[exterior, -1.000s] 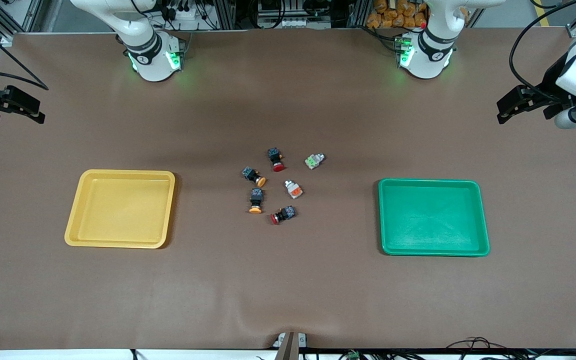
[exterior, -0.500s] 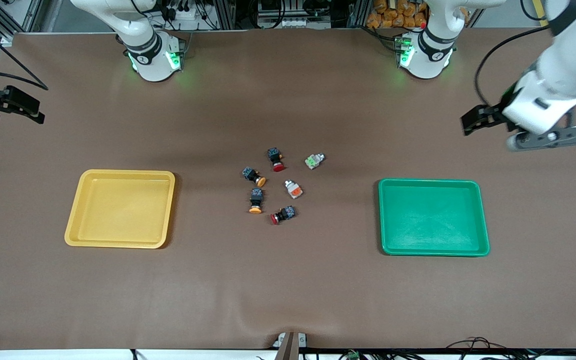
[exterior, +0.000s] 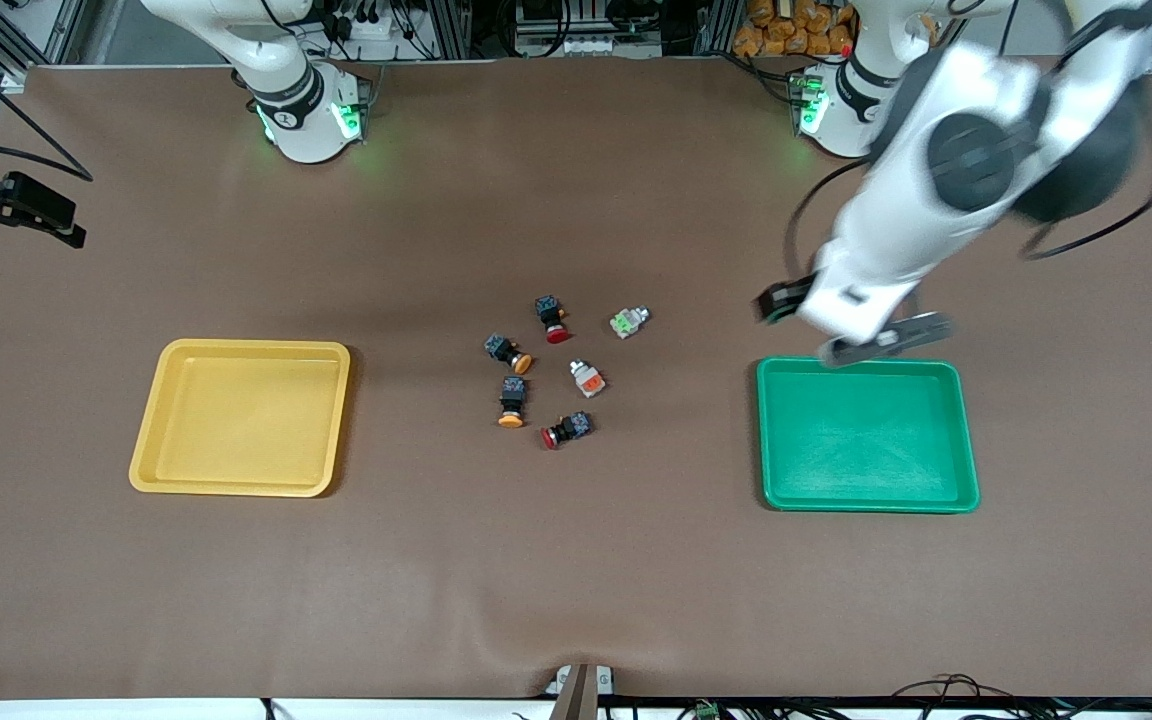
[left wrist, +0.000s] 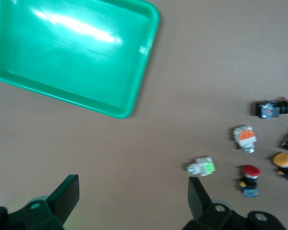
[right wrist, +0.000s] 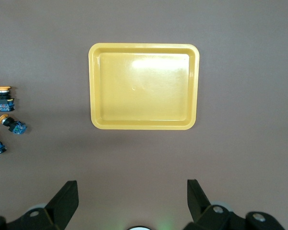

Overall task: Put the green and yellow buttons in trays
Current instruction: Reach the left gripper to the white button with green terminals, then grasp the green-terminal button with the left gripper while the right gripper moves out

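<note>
A wide brown mat (exterior: 576, 560) covers the table, racks and cabling crowding along the end where the arm bases stand. The yellow tray (exterior: 240, 417) sits toward the right arm's end, the green tray (exterior: 867, 435) toward the left arm's end, both bare inside, and between them the cluster of buttons lies loose on the mat: the green-faced grey button (exterior: 627, 321), the orange-faced grey button (exterior: 587, 378), two yellow-capped buttons (exterior: 508, 351) (exterior: 511, 400), and two red-capped buttons (exterior: 553, 317) (exterior: 565, 430) mixed right in among them. The left gripper (left wrist: 133, 201) hangs over the mat just beside the green tray's edge, fingers spread wide and holding nothing. The right gripper (right wrist: 132, 203) waits up high toward the yellow tray's end, spread and empty too. The danger here is that tight cluster: open fingers coming down on the green-faced one could knock the red-capped button close by, or roll the small grey body away. A red cap could also get picked by mistake. Hard to read: the left arm is smeared in the front view, so its fingertips are lost there, and the right gripper is half cut off at the front view's edge.
</note>
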Controlling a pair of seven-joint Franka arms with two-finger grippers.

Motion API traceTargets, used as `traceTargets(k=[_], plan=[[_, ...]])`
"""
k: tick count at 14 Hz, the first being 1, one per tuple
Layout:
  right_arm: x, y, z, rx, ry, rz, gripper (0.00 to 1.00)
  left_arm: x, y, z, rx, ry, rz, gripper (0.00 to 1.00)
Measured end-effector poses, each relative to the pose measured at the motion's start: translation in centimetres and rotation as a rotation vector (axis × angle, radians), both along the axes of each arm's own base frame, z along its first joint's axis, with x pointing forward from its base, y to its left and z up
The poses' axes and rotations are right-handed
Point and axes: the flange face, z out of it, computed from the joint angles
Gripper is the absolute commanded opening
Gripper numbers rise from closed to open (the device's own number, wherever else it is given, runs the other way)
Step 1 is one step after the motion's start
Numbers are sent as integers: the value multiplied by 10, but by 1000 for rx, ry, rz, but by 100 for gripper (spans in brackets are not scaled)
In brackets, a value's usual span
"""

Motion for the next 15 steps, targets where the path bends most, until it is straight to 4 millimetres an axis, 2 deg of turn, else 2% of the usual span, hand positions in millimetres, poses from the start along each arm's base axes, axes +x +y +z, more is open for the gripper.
traceTargets(k=[3,5,6,8,11,13,15], plan=[[0,0,0,0,0,0,100,-13,-78,-74,43,-36,112,100],[0,0,0,0,0,0,100,-28,-117,-119,76,-59,169,100],[0,0,0,0,0,0,100,-35,-130,-139,84,-57,197,100],[0,0,0,0,1,0,100,-45,-146,-169,104,-58,235,100],[2,0,-5,1,9,1,100,-58,-152,-197,114,-70,274,100],[8,1,-18,1,33,2,100,-71,-151,-218,99,-71,290,100],[24,-1,-45,1,76,1,100,-84,-148,-238,76,-73,290,100]])
